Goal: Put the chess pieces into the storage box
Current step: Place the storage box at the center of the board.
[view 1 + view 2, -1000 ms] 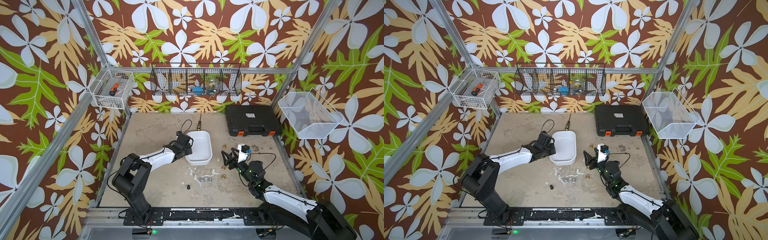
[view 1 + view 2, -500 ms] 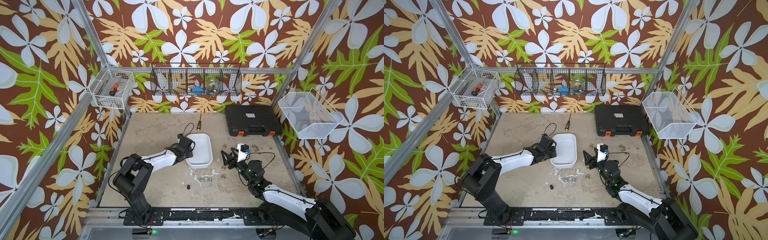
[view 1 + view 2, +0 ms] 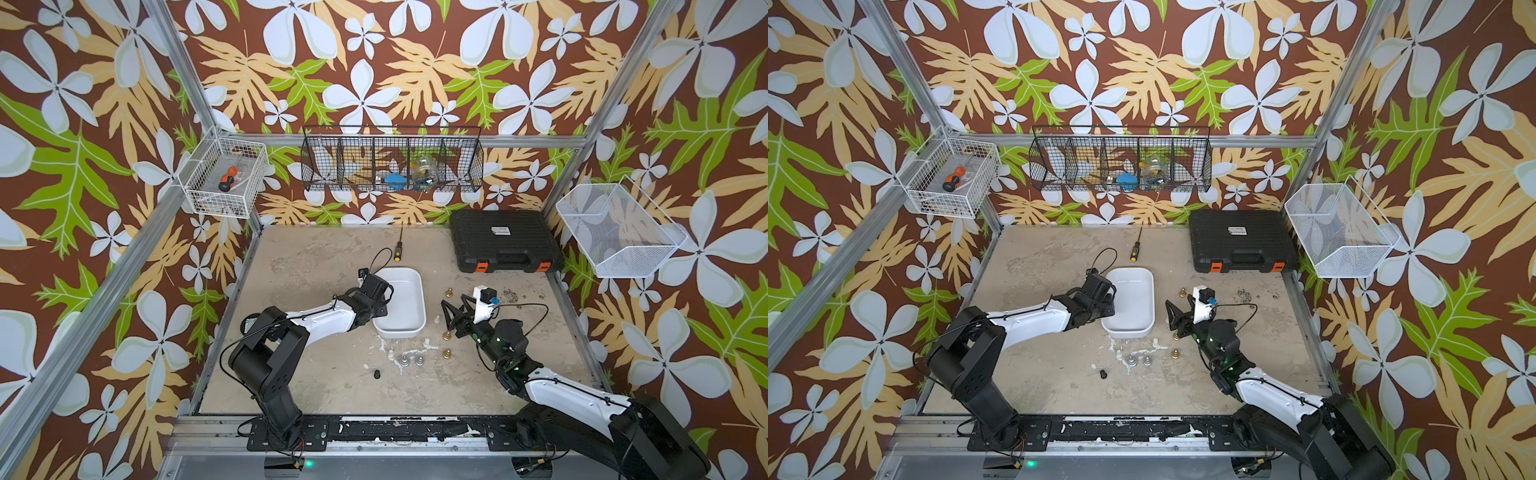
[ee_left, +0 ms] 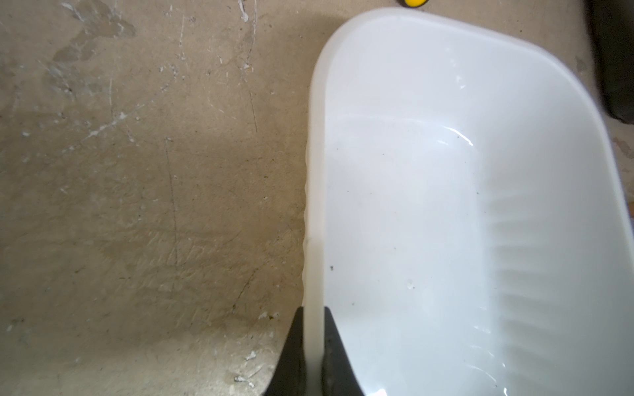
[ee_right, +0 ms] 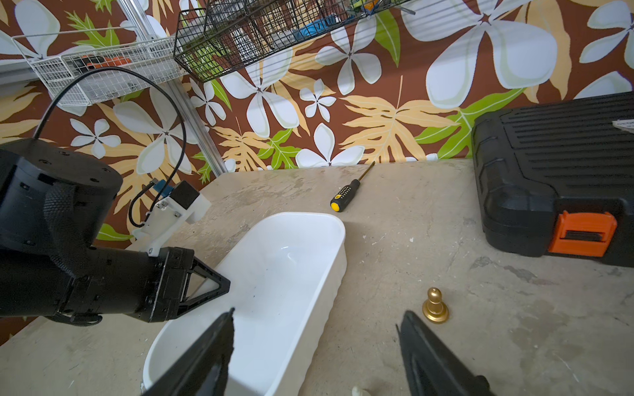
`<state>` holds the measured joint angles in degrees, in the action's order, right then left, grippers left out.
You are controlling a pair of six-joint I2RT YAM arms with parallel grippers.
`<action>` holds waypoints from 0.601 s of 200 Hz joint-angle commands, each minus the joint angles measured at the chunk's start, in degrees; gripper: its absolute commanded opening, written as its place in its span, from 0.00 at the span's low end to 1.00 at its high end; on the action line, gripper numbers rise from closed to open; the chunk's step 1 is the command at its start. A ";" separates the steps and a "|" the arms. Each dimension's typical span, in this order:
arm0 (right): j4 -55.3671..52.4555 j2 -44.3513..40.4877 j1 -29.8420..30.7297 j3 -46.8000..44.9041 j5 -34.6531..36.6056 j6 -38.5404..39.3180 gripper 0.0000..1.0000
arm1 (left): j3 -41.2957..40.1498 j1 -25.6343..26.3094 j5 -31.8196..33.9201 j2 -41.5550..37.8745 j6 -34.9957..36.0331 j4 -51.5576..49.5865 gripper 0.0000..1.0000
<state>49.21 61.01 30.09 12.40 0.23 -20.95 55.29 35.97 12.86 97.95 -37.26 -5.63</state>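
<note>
The white storage box [image 3: 421, 299] [image 3: 1152, 299] stands empty mid-table. My left gripper [image 3: 381, 311] [image 4: 313, 310] is shut on its left wall, one jaw inside and one outside. My right gripper [image 3: 453, 301] [image 5: 315, 319] hangs open just right of the box [image 5: 338, 260], with nothing between its fingers. A gold chess piece [image 3: 449, 293] [image 5: 435, 305] stands beyond its right finger. A cream piece [image 3: 437, 319] [image 5: 358, 391] is below the gripper. More pieces stand in front of the box: gold [image 3: 446, 353], cream [image 3: 390, 354], two silver [image 3: 404, 360] and a black one [image 3: 377, 374].
A yellow-tipped screwdriver [image 3: 398, 249] lies behind the box. At the back right sits a black case with orange latches [image 3: 505, 241]. Wire baskets [image 3: 226, 183] [image 3: 615, 232] hang on the side walls, and a black wire rack [image 3: 392, 160] on the back wall.
The storage box has slid a little toward the table's front edge, with my left gripper still shut on its wall. The right arm has hardly moved.
</note>
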 commanded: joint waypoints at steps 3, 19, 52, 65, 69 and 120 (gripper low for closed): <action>0.47 0.33 0.06 0.47 0.51 -0.15 0.77 | 0.61 0.25 0.12 0.65 1.57 -0.31 0.04; 0.51 0.60 0.07 0.60 0.43 -0.18 0.77 | 0.87 0.25 0.23 0.75 1.84 -0.51 0.06; 0.27 0.77 0.11 0.74 0.42 -0.15 0.77 | 0.88 0.25 -0.10 0.23 1.89 -0.90 0.11; 0.20 0.99 0.06 0.82 0.40 -0.23 0.77 | 0.78 0.25 -0.16 -0.04 1.82 -0.88 0.14; 0.18 1.08 0.06 0.86 0.48 -0.23 0.77 | 0.67 0.25 -0.28 -0.17 1.80 -0.88 0.14; -0.08 1.21 0.06 1.06 0.16 -0.33 0.77 | 0.16 0.25 0.13 -0.61 1.90 -1.00 0.19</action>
<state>48.58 62.22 30.09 13.08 0.36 -20.95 55.55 36.14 12.80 97.76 -35.92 -5.82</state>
